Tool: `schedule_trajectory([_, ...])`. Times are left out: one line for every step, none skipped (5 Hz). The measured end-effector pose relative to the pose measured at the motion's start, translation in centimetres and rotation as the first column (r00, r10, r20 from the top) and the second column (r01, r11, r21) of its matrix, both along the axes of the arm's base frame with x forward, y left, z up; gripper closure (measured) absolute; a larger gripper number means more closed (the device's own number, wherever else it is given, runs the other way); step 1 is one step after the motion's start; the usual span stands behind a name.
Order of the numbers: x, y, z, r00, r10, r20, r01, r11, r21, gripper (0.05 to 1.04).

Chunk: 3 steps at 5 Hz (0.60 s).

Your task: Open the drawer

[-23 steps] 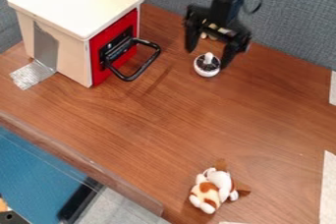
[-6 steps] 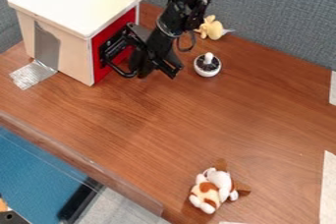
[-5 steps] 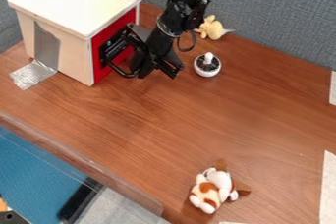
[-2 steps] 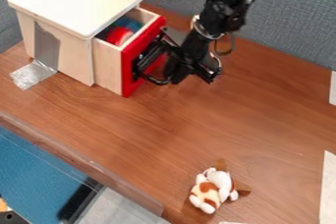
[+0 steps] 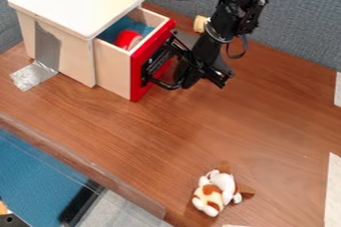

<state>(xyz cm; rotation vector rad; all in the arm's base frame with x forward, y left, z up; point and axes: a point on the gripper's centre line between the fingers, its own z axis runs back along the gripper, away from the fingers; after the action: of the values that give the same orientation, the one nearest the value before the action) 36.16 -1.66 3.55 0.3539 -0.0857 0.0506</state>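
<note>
Drawer (image 5: 140,79) now drawn well out of box (image 5: 63,2), was shut earlier; task judged mostly done. Drawer seen just left of gripper (image 5: 201,74), front and handle (image 5: 167,86) faced gripperward; long axis judged laid from box toward gripper. Grip state cannot be told.

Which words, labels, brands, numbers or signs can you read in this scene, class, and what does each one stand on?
None can be read.
White box top: no readable text.
Red drawer front: no readable text.
Silver tape: no readable text.
Black robot arm: small pale marks, too blurred to tell whether they are lettering.
</note>
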Motion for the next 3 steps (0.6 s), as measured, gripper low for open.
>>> schedule_trajectory([-0.1,-0.1,0.0,1.000,0.005,-0.002,-0.005,1.000,-0.008,0.923])
schedule_trajectory([-0.1,-0.4,-0.1,1.000,0.009,-0.003,-0.009,1.000,-0.020,0.698])
schedule_trajectory([0.2,-0.7,2.4,0.997,0.003,0.078,0.003,0.998,-0.069,0.392])
